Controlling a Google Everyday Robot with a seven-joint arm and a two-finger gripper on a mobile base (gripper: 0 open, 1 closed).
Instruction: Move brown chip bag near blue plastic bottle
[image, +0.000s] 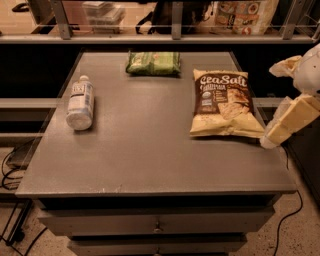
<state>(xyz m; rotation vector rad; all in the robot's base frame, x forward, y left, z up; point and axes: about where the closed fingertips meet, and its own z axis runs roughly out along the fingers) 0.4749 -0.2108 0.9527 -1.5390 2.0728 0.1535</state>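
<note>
The brown chip bag (223, 103) lies flat on the right side of the grey table (150, 155), its dark panel with "Sea Salt" lettering up and its pale yellow lower part toward me. The blue plastic bottle (80, 103) lies on its side near the left edge, white cap pointing away. My gripper (286, 125), cream-coloured, hangs at the right edge of the view, just right of the bag's lower corner and beside the table's right edge. It holds nothing that I can see.
A smaller flat green packet (153, 63) lies at the back middle of the table. A rail and shelf with boxes (170, 20) run behind the table. Drawers (157, 225) sit under the tabletop. Cables (12, 165) lie on the floor at left.
</note>
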